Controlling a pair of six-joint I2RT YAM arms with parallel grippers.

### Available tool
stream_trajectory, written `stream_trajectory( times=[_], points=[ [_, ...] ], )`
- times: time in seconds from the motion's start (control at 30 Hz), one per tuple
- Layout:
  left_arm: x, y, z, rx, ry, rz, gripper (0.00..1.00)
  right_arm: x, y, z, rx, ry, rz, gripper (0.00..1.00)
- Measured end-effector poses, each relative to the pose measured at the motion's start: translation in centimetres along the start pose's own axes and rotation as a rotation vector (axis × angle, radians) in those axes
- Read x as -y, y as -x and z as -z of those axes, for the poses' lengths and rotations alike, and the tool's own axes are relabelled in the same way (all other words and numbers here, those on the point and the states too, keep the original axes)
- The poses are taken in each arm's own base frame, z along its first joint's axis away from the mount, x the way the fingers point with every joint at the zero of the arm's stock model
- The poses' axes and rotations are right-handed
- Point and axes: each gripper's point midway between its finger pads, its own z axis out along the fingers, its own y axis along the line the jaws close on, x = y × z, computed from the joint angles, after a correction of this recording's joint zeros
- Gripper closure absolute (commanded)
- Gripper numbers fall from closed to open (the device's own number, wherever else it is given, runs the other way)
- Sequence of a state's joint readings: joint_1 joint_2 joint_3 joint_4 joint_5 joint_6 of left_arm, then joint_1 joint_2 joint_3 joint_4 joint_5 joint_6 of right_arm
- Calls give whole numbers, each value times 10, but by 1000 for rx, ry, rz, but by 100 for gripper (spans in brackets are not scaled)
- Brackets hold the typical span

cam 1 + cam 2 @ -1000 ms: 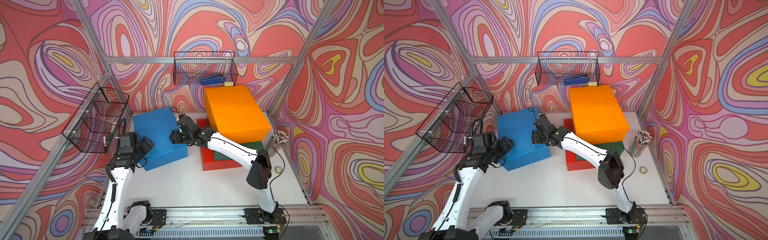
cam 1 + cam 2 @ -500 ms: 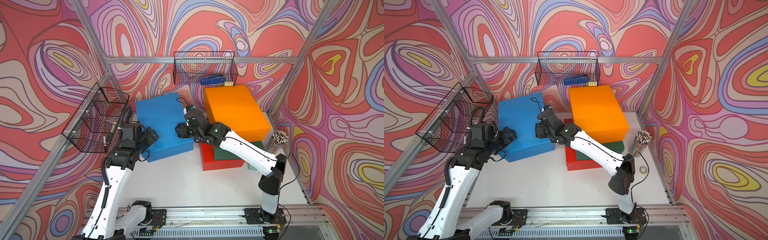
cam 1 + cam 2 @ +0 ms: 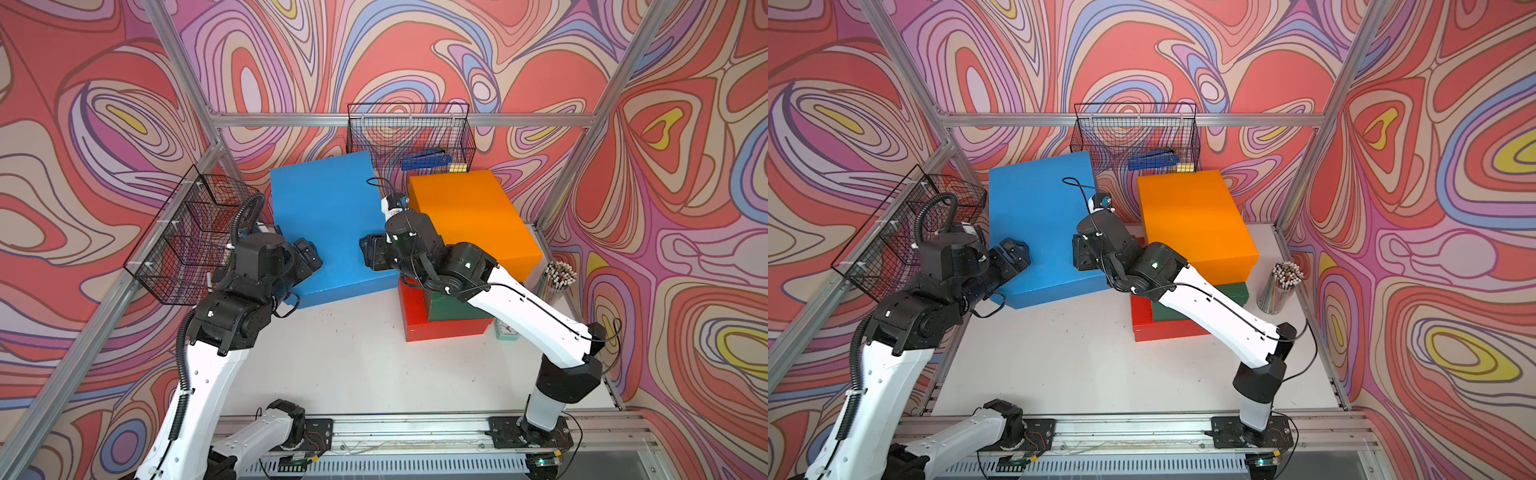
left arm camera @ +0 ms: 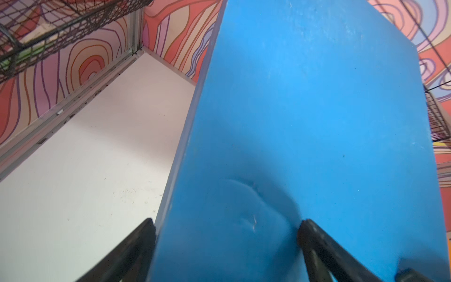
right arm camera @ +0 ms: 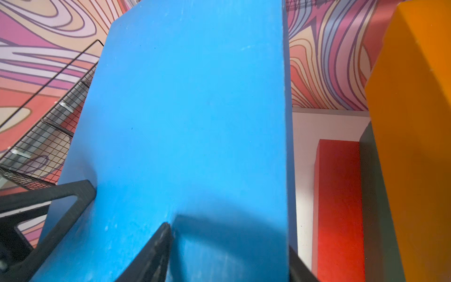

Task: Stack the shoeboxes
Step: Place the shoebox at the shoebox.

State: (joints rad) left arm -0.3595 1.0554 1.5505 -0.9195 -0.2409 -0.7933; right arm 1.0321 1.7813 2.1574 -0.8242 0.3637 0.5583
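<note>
The blue shoebox hangs above the table, left of the stack. My left gripper is shut on its near left edge. In the left wrist view the blue shoebox fills the gap between the jaws of that gripper. My right gripper is shut on the near right edge of the blue shoebox. The orange shoebox lies on the dark green one, which lies on the red one.
A wire basket on the back wall holds a blue stapler, close to the blue box's far corner. Another wire basket hangs on the left wall beside my left arm. A cup of pencils and a small teal clock stand right of the stack.
Both arms have lifted the blue shoebox off the table, up and toward the back wall. The stack of orange, green and red has not moved.
</note>
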Motion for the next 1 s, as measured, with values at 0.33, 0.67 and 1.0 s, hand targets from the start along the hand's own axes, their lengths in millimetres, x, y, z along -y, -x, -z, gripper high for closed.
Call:
stream_trajectory(
  times=[0.33,0.67,1.0],
  points=[
    [63,24,27,47,-131,-56,8,6,45,55,144,-13,-17,82],
    [143,39,46,69,-315,-95,8,23,89,126,294,-58,-29,82],
    [209,22,35,40,-434,-135,8,60,102,181,372,-155,-45,84]
  ],
)
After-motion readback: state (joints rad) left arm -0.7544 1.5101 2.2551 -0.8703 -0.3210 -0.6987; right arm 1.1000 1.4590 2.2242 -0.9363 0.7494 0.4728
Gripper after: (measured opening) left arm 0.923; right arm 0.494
